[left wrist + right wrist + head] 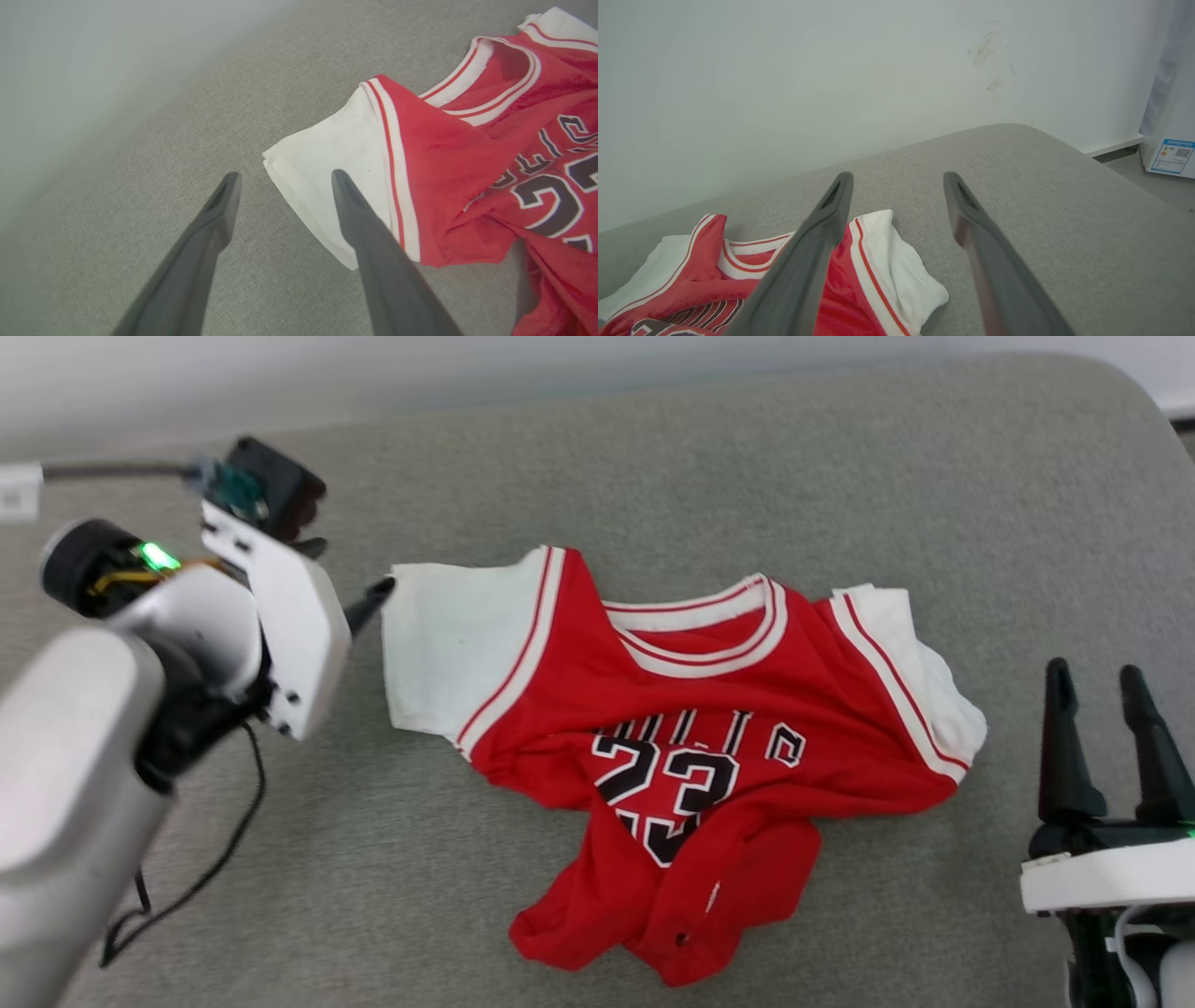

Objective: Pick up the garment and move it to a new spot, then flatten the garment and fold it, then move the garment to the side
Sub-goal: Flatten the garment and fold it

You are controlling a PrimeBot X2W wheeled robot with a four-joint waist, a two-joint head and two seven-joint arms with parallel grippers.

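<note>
A grey fabric-covered surface runs up to a pale wall, and the garment lies near its middle, front up. The collar points toward the wall and the black number faces the robot. The upper half is fairly spread, but the lower hem is bunched and twisted into a heap nearest the robot, so it is neither flat nor folded.

The left end effector hangs just beside the white sleeve on the robot's left. Its jaws are wide apart and hold nothing. In the left wrist view one finger lies across the sleeve's outer edge and the other over bare grey fabric — whether either tip touches the cloth I cannot tell. The right end effector waits at the lower right, near the other white sleeve but apart from it, also fully spread and empty.

My reading is that this is the approach to a first grasp, whether to lift the garment to a new spot or to begin pulling it flat. The next move calls for the left jaws to come down astride the sleeve's edge and close on both layers — a pinch of only the top layer would likely slip. A thin black cable trails under the left arm, clear of the cloth.
</note>
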